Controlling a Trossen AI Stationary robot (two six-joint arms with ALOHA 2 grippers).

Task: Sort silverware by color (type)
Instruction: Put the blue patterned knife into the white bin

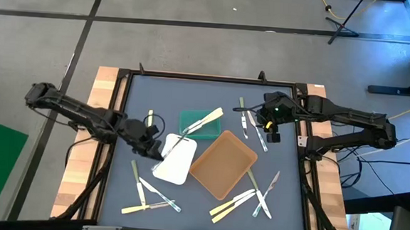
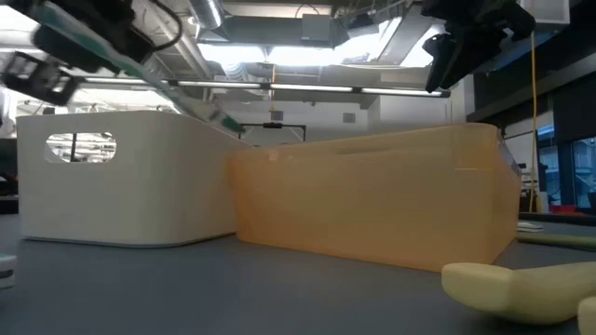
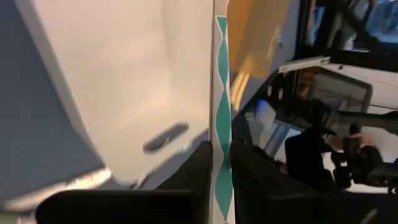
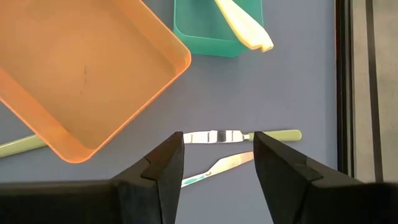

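**Left pincer holds a utensil over the white tray**

At about 9 o'clock on the counter (image 1: pixel 137 111), the left pincer (image 1: pixel 154 152) is clenched on a thin utensil with a teal zigzag stripe (image 3: pixel 221 124). It holds it at the edge of the white tray (image 1: pixel 176 163).

Below that, around 7 o'clock, a few loose utensils (image 1: pixel 150 196) lie crossed on the gray top.

In the middle sit three trays. The green tray (image 1: pixel 194 121) is at 12 o'clock, and a pale yellow utensil (image 1: pixel 206 119) rests across it, sticking out over the rim. The brown tray (image 1: pixel 223 163) is at the center, just beside the white one.

At 5 o'clock more silverware (image 1: pixel 246 199) lies in a loose bunch near the brown tray.

At about 2 o'clock the right pincer (image 4: pixel 216 163) hangs released, fingers wide apart, over a green-handled knife (image 4: pixel 239 135). Another utensil with a teal stripe (image 4: pixel 214 168) lies just beside it. The pincer touches neither one.
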